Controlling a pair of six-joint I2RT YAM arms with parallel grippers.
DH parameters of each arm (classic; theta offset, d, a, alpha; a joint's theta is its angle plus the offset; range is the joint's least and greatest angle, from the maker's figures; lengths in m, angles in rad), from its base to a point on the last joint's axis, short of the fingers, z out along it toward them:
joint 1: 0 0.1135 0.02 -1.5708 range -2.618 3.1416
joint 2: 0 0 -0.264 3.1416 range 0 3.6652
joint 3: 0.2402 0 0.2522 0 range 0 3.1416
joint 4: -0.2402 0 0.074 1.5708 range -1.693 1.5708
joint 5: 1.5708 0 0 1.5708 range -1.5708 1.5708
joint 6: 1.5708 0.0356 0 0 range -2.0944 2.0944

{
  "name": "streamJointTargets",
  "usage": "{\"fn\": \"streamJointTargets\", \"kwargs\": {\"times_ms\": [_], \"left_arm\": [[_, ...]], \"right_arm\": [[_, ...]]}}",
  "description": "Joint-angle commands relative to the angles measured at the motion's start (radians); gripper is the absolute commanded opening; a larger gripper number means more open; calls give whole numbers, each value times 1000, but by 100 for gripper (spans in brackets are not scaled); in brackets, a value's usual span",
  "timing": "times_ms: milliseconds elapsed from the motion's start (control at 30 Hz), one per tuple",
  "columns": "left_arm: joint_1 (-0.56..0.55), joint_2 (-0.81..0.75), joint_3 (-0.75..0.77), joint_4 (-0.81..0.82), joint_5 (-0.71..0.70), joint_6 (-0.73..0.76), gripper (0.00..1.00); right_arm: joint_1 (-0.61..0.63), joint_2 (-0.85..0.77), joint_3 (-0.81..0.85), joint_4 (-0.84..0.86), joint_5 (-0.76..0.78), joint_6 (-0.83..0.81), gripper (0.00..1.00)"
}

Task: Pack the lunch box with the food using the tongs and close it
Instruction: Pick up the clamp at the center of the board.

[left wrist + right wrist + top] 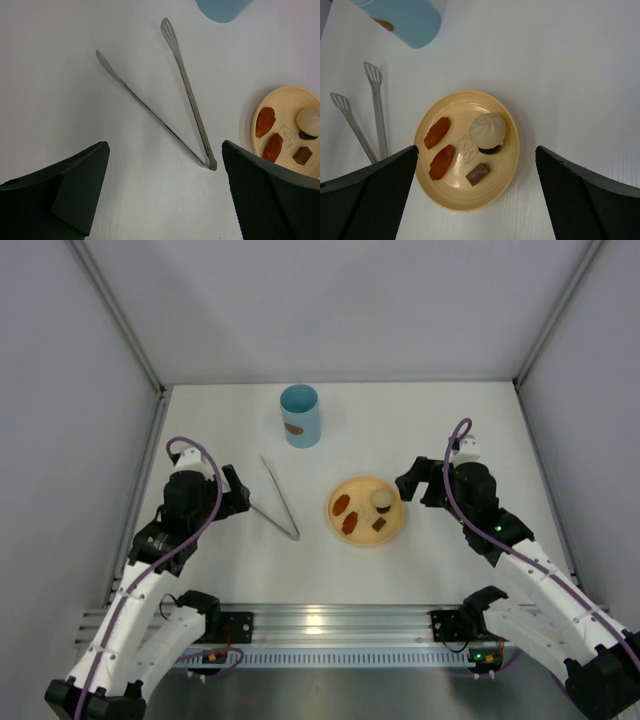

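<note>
The left gripper [238, 497] is wide open and holds nothing, at the middle left of the top view. The tongs [280, 498] lie flat just right of it. The right gripper [412, 488] is open too, beside the plate [362, 486] of food [343, 504]. The lunch box [300, 416] stands at the upper middle. I think its top is open.
</note>
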Motion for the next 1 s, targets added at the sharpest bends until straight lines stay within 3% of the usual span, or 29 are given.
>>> {"fn": "streamJointTargets", "kwargs": {"times_ms": [0, 100, 233, 500, 967], "left_arm": [[-2, 26, 18, -35, -98, -147, 99], [-2, 33, -51, 38, -117, -330, 99], [-19, 113, -86, 106, -155, -431, 99], [-263, 377, -51, 195, -399, -585, 99], [-370, 656, -53, 331, -539, -818, 99]], "right_arm": [[22, 4, 58, -26, 24, -8, 100], [22, 5, 53, -17, 19, 1, 100], [22, 10, 52, -20, 10, 4, 99], [22, 10, 52, -37, 34, -2, 99], [22, -39, 56, -82, 42, -16, 100]]}}
